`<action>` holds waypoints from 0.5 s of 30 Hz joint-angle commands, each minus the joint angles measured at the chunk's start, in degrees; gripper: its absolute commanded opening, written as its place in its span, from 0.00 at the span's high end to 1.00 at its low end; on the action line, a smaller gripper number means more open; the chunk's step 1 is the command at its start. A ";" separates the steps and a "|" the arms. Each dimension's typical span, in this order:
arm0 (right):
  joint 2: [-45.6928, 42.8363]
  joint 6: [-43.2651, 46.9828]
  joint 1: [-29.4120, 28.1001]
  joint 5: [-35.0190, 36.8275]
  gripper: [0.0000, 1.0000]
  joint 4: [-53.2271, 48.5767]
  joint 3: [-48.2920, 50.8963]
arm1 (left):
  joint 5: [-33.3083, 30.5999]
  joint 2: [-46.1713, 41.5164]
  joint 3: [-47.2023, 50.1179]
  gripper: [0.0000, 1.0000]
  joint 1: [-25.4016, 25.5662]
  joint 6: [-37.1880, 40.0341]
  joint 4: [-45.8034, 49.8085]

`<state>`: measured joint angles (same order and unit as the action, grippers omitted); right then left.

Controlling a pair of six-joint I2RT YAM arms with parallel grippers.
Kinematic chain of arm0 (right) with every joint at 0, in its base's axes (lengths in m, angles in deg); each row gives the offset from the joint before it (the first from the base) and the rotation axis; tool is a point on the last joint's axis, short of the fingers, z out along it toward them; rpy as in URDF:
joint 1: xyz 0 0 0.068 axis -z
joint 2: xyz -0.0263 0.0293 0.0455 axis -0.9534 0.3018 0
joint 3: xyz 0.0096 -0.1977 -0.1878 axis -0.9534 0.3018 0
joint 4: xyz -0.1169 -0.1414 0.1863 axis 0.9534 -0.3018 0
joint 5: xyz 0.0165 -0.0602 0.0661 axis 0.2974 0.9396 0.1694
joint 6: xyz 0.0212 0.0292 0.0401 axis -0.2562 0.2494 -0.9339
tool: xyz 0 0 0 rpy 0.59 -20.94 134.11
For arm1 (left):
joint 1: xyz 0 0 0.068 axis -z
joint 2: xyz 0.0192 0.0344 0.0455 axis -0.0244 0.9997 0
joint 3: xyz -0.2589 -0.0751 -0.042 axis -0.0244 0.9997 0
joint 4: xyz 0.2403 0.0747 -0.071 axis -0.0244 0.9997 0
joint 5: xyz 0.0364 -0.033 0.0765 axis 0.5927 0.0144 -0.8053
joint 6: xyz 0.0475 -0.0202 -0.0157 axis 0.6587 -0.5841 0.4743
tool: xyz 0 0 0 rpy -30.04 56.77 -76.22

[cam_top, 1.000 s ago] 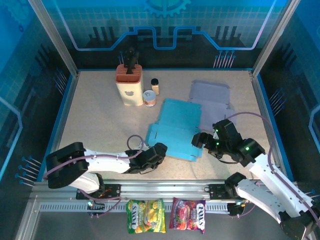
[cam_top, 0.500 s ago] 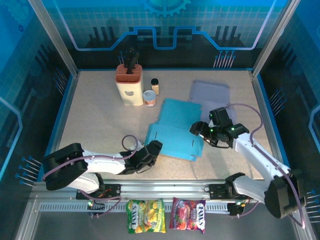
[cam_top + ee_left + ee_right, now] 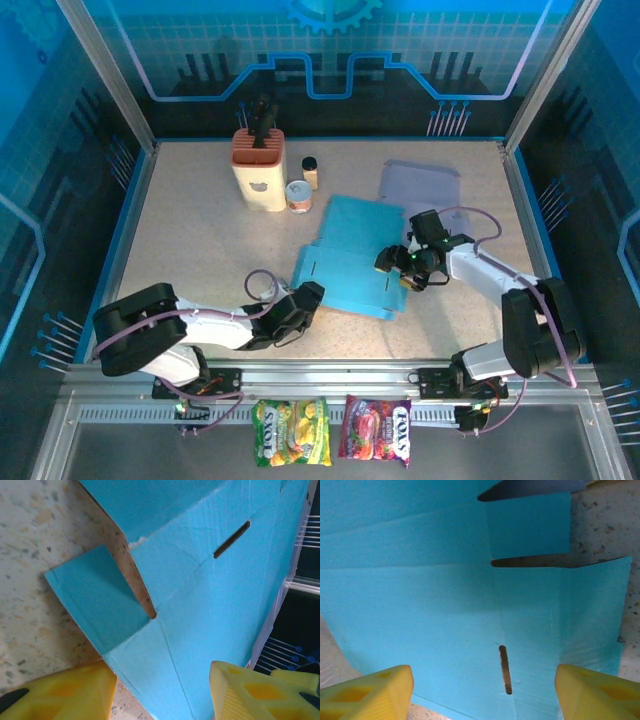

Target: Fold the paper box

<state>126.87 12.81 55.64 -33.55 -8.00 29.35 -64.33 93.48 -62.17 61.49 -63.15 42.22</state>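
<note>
On speckled surface (image 3: pixel 200 230), seeing blue paper box (image 3: pixel 345 268) lying flat at frame centre; left fingers (image 3: pixel 60 690) gaping open, straddling its lower-left corner (flap sticking out), right fingers (image 3: pixel 365 692) gaping wide over its slotted edge.

Surface (image 3: pixel 190 250) is open on the left; knife block (image 3: pixel 259 170) and 2 jars (image 3: pixel 299 195) crowd the back, paper box (image 3: pixel 345 272) lies mid-right

The flat blue paper box (image 3: pixel 345 262) lies on the tabletop (image 3: pixel 200 250); the left tool (image 3: pixel 308 298) sits at its near-left corner, the right tool (image 3: pixel 390 264) over its right edge; a grey sheet (image 3: pixel 420 183) lies behind
</note>
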 commanded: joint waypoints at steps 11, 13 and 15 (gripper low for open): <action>4.85 3.46 0.61 -1.39 0.29 -1.39 -1.14 | -4.35 4.30 3.33 0.84 -1.56 6.47 -15.22; 4.82 3.95 0.61 -1.34 0.29 -2.13 -1.70 | -4.34 2.52 2.60 0.97 -1.56 7.66 -13.61; 3.38 4.18 0.37 -1.14 0.30 -3.22 -2.50 | -4.45 -0.43 1.15 1.00 -1.56 8.64 -9.38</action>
<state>130.80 15.49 55.64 -34.12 -8.72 28.76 -67.00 96.71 -59.17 60.11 -57.89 29.98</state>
